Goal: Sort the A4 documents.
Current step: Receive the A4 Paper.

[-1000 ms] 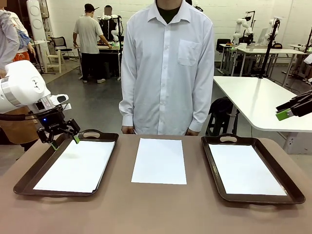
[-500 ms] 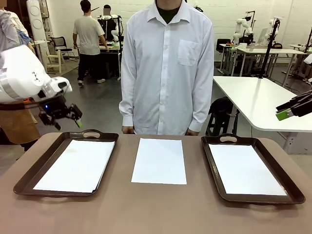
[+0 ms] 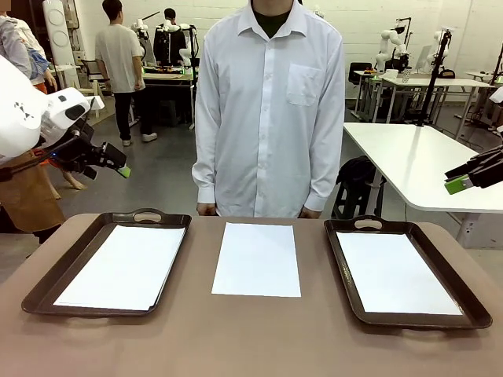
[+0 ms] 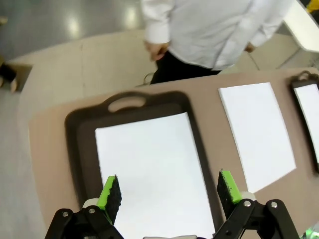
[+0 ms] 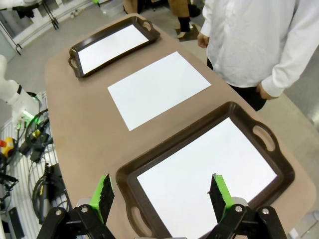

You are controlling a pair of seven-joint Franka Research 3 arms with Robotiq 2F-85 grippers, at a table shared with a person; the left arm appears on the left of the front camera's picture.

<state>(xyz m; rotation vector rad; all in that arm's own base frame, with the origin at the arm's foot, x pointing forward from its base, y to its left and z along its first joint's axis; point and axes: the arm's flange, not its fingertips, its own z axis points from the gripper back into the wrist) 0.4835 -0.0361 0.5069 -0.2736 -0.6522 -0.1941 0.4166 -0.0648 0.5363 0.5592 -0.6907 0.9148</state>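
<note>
Left gripper (image 3: 108, 166) risen off left tray (image 3: 53, 284) | jaws apart, empty

You are seeing the right gripper (image 3: 453, 181) running off the front view's right edge. The left edge is cropping the left arm (image 3: 20, 118). The table (image 3: 251, 338) is hiding part of the person's hands (image 3: 206, 209). In the left wrist view, the right tray (image 4: 302, 79) is running past the frame, and the left gripper (image 4: 168, 185) is covering the left sheet (image 4: 149, 159) at its near end.

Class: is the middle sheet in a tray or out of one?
Out: the middle sheet lies flat on the bare table, between the left tray and right tray, touching neither.
</note>
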